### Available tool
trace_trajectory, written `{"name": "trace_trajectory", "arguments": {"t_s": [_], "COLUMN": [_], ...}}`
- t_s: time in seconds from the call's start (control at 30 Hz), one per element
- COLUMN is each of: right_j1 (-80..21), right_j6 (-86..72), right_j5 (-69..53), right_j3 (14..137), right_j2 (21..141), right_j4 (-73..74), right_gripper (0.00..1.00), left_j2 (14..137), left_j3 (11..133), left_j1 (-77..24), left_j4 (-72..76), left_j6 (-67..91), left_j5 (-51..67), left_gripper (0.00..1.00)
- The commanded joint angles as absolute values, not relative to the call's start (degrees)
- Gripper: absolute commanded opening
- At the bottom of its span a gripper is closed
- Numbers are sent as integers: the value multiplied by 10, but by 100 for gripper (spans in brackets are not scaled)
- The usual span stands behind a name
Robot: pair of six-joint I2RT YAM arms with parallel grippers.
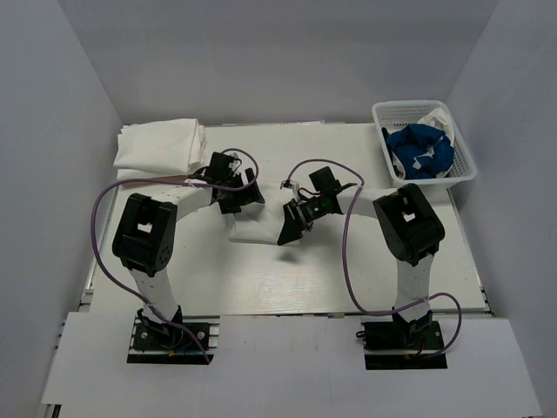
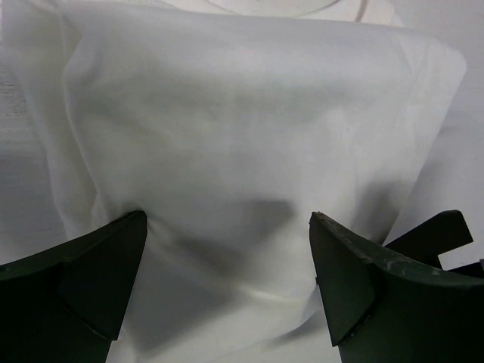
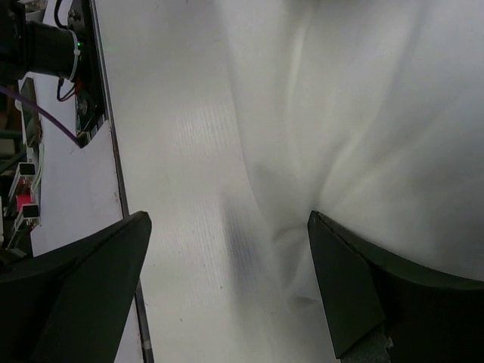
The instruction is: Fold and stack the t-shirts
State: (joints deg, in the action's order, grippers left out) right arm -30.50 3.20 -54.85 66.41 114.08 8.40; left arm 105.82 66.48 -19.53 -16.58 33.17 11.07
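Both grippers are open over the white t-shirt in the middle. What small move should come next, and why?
Probably lower the left gripper and close it on the white t-shirt: its jaws stand open with cloth between them, and nothing is held yet. The right gripper is open too.

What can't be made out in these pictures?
Middle shirt: top view, mostly hidden under left gripper and right gripper; wrist views crop its edges.
Folded stack: top view, too small to count shirts.
Basket: top view, blue shirt hides what lies below.
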Motion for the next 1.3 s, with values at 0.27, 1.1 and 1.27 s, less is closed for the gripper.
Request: {"name": "trace_trajectory", "arguments": {"t_s": [0.27, 1.1, 1.27], "right_j1": [-305, -297, -299], "right_j6": [46, -127, -125], "right_j5": [-412, 299, 326], "right_j3": [707, 531, 526], "right_j2": [964, 582, 581], "right_j4": [124, 69, 78], "right_gripper": [91, 91, 91], "left_j2": [992, 1049, 1104], "left_j3": [752, 693, 718], "left_j1": [-187, -191, -196], "left_j4": [-210, -300, -305], "left_j6": [285, 288, 283], "left_j5": [99, -31, -31], "left_gripper": [99, 90, 63]}}
